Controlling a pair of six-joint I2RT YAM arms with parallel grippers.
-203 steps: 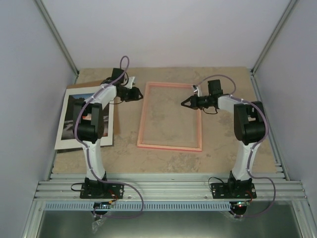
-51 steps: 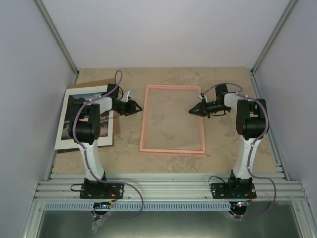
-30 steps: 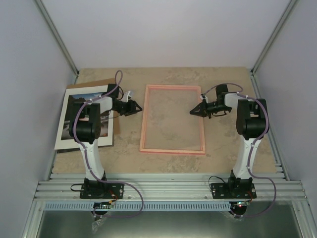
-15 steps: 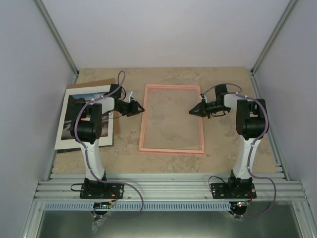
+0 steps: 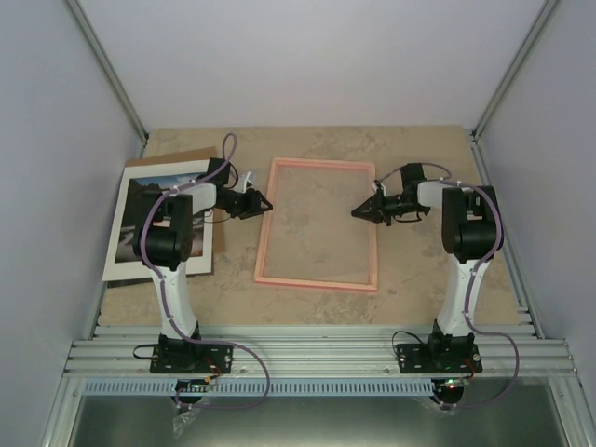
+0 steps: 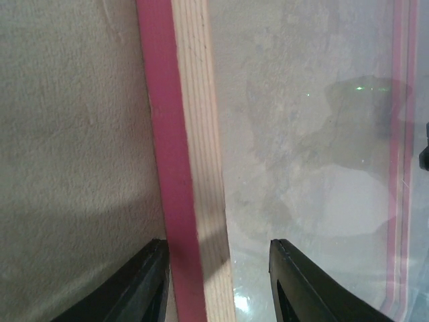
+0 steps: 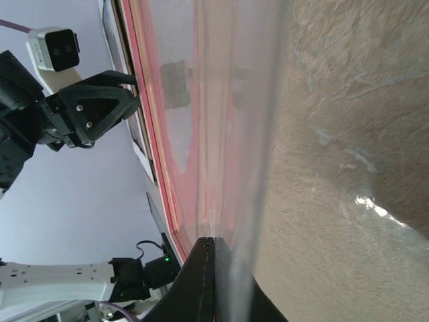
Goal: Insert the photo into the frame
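With left pincer [image 5: 265,202] wide astride 9 o'clock rail of frame [image 5: 321,163] mid-desk [image 5: 419,279], right pincer [image 5: 357,213] shut, apparently nipping just thin clear sheet past 3 o'clock rail: close left squarely, keep level; photo [image 5: 126,228] waiting far 9 o'clock.

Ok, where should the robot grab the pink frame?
By a long side rail, coming from outside. The frame is only a thin rim round a clear pane, so the rim is all there is to pinch. The left pincer straddles the left rail that way, one finger each side.
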